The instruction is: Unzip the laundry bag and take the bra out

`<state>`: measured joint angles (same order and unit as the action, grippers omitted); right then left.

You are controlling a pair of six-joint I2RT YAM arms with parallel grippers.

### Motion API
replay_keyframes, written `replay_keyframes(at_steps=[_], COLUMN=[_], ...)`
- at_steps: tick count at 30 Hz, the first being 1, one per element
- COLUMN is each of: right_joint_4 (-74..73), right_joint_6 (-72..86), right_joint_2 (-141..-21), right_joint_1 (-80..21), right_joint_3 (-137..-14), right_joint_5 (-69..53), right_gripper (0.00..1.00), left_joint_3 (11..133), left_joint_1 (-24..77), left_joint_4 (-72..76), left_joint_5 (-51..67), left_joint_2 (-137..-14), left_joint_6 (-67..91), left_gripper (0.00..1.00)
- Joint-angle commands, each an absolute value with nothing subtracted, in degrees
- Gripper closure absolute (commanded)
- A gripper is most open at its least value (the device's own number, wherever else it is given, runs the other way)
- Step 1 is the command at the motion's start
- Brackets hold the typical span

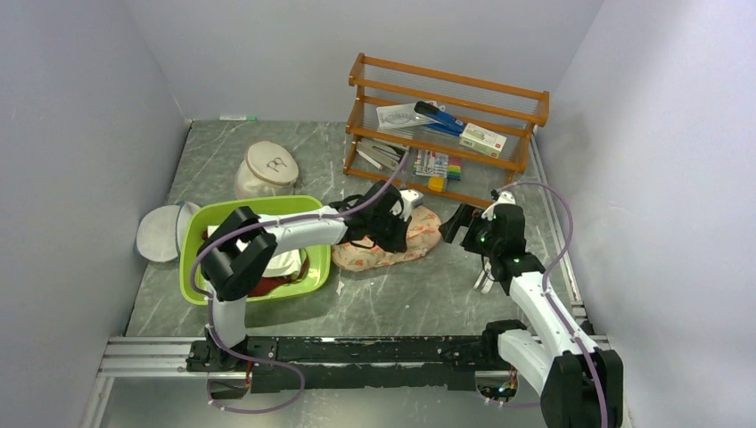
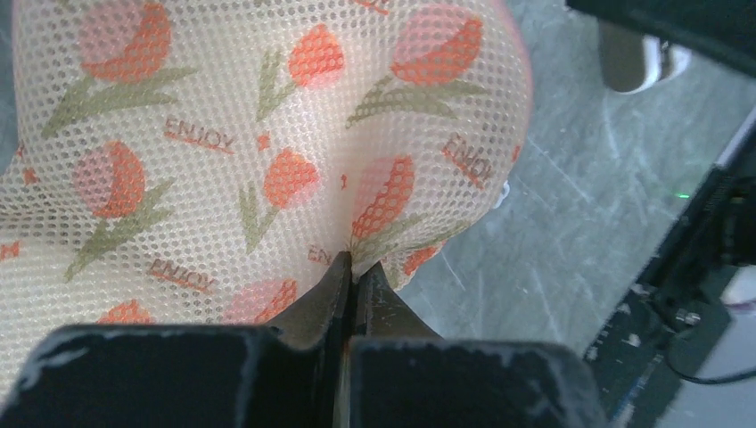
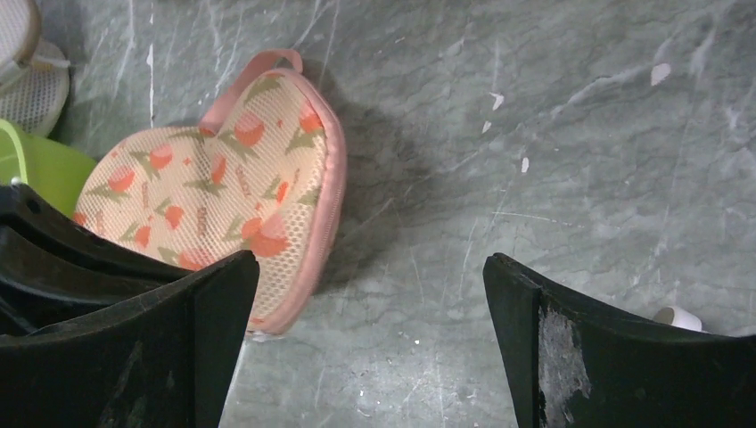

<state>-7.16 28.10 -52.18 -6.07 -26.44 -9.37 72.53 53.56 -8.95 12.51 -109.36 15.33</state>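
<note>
1. Left pincer (image 2: 350,265) is being shown closed, tips pressed together. A pucker of mesh appears to be nipped between them. No zipper pull is being made out at the tips.
2. The laundry bag (image 2: 250,134) is partly lifted off the surface (image 3: 535,134), directly ahead of and under the left pincer tips, touching them.
3. Right pincer (image 3: 370,294) is being held wide open with nothing in it, hovering over bare surface. The bag is lying ahead and to its left, near but apart. A green basin (image 3: 40,169) is showing further left, beyond the bag.
4. Long axis: in the top view the bag is stretching from the left pincer across toward the right pincer, slightly slanted. The free lobe, the one with the pink loop (image 3: 267,61), is being presented on the right pincer's side.
5. Nearer arm: the left, already in contact.
6. Judged: the bag is being anchored by the left pincer so that the pink zipper rim (image 3: 332,205), facing the right pincer, can be worked. The bag is being read as not yet unzipped, and no bra is being seen.
</note>
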Motion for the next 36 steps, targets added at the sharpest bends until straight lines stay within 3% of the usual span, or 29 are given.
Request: replay_keyframes(at_steps=[1, 5, 11, 13, 18, 25, 30, 36], right_joint_4=[-7.0, 0.3, 7.3, 6.2, -3.7, -18.2, -23.6, -28.3], right_joint_6=[25.3, 23.3, 25.4, 25.7, 26.2, 31.0, 32.0, 33.5], right_joint_2=[-53.2, -52.8, -55.1, -54.9, -54.2, -56.2, -55.4, -55.7], right_joint_1=[-6.2, -6.4, -8.9, -11.0, -21.0, -31.1, -35.1, -39.3], right_joint_3=[-27.3, -23.5, -21.3, -21.5, -25.9, -32.4, -34.8, -37.7], right_joint_5=[-14.2, -25.9, -32.6, -29.6, -12.6, 3.2, 7.2, 12.2], right_gripper=[0.03, 0.16, 0.4, 0.41, 0.3, 0.28, 0.29, 0.38], left_joint_3=[74.2, 75.3, 74.8, 75.5, 76.8, 76.8, 77.2, 76.9], left_joint_1=[50.6, 48.5, 47.6, 47.0, 46.9, 46.8, 46.8, 46.8], left_joint_4=[-13.5, -15.9, -15.2, -16.2, -19.6, -19.7, -20.3, -20.0], left_joint_5=[23.6, 26.6, 26.5, 27.0, 22.4, 22.4, 21.5, 21.6], left_joint_2=[-106.3, -105.9, -106.2, -106.5, -106.8, -107.0, -107.6, -107.8], left_joint_6=[19.3, 18.7, 18.2, 17.8, 14.8, 15.0, 15.0, 15.4], left_gripper=[0.93, 0.93, 0.93, 0.93, 0.93, 0.93, 0.93, 0.93])
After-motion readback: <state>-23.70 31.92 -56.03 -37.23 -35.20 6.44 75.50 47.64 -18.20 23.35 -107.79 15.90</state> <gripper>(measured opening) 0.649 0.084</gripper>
